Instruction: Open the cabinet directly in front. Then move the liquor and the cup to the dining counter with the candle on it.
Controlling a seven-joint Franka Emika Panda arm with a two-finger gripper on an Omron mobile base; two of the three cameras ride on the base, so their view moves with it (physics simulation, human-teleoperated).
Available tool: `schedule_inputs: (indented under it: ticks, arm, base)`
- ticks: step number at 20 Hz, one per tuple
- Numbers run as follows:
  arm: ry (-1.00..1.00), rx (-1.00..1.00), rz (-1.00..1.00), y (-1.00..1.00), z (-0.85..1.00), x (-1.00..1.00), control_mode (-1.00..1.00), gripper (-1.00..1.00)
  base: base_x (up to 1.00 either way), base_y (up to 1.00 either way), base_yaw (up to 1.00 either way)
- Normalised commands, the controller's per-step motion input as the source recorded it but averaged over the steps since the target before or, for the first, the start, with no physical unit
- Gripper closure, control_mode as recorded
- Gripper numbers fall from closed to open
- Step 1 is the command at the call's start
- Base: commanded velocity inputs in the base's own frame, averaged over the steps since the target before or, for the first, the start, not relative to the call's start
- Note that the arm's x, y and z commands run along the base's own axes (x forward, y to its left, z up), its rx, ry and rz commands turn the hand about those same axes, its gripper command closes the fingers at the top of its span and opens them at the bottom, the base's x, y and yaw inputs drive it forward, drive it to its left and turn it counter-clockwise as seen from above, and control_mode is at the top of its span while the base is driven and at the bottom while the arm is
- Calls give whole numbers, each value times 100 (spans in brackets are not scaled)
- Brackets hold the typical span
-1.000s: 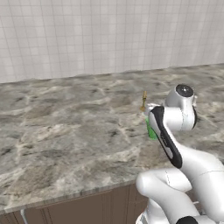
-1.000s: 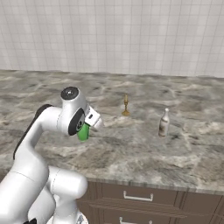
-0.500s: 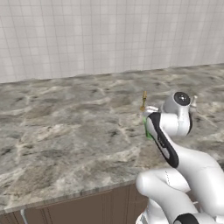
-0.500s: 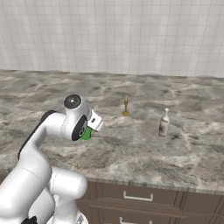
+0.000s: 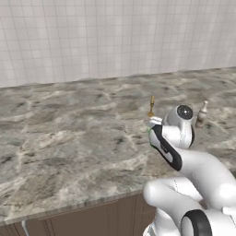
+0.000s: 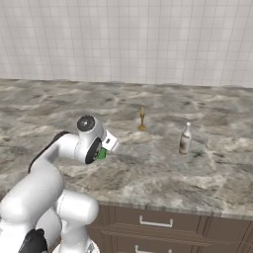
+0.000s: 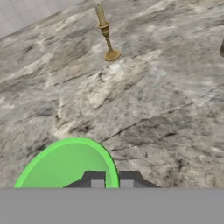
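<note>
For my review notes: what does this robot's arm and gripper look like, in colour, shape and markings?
The arm is glossy white with rounded, tubular links, a black band curving along one link and dark round caps at the joints. The gripper ends in two small dark, squarish fingertips with lighter grey pads. No cables or lettering are visible.

On the marbled counter (image 5: 69, 138), a gold candle (image 5: 151, 106) stands upright; just beyond the robot's arm, right of the candle, stands the bottle (image 5: 201, 114).

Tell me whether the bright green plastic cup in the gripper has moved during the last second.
Yes. The bright green plastic cup has sunk toward the marbled counter, judged against the gold candlestick in the right base view.
</note>
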Motion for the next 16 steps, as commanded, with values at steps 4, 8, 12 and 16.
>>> schedule_inputs:
  ticks: [4,8,12,16]
  arm:
    - [0,0,0,0,-30,31,-100,100]
    - [0,0,0,0,-30,27,-100,100]
    - [0,0,0,0,-32,24,-100,100]
    - [1,0,0,0,-34,21,-100,100]
  base:
    - [0,0,0]
    - [0,0,0]
    - [0,0,0]
    - [0,0,0]
